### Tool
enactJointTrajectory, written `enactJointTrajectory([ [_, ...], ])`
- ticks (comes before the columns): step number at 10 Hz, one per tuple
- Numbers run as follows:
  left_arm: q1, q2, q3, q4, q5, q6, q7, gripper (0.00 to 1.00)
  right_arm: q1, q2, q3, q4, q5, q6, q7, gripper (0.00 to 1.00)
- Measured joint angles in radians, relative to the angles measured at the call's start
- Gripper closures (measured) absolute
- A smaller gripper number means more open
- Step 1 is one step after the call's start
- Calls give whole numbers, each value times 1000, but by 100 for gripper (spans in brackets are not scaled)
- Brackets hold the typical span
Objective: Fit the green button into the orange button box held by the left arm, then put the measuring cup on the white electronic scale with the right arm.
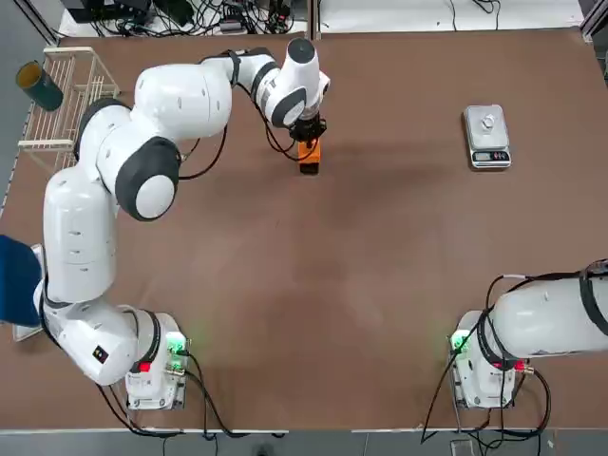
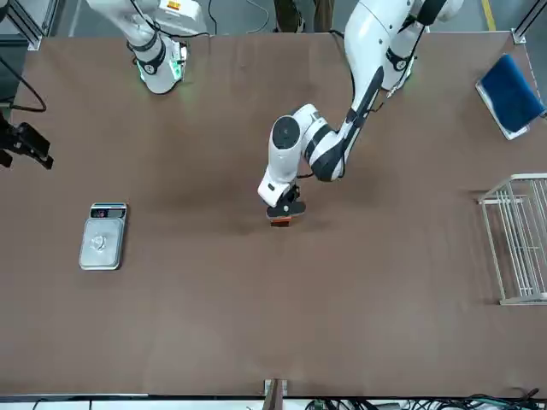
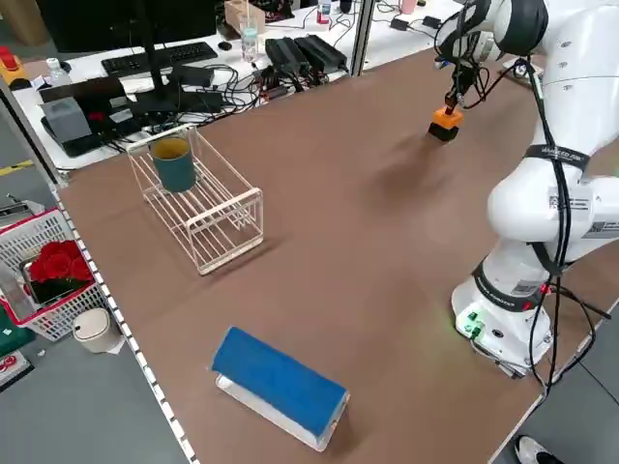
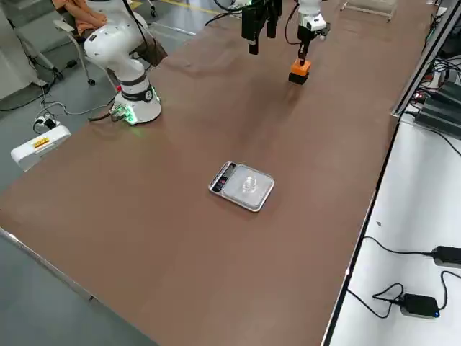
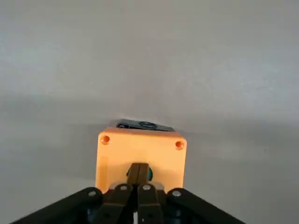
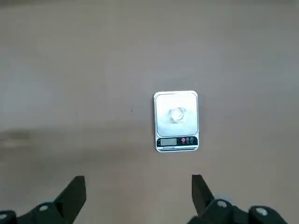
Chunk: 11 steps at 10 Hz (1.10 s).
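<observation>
Closed fingers [image 5: 132,173] obscuring green button [image 5: 150,174].

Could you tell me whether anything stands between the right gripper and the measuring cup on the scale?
Nothing visible does: the right gripper's open fingers hang over the table, and only bare tabletop shows between them and the scale with the measuring cup on it.
</observation>
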Motion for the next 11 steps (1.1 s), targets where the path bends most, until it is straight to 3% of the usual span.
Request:
enactJointTrajectory([
  [8,2,-11,0,3,0,0,0,99,9,0,1,0,0,-6,1,0],
  [11,46,-68,1,10,0,-56,0,98,8,2,-1,-1,0,-10,2,0],
])
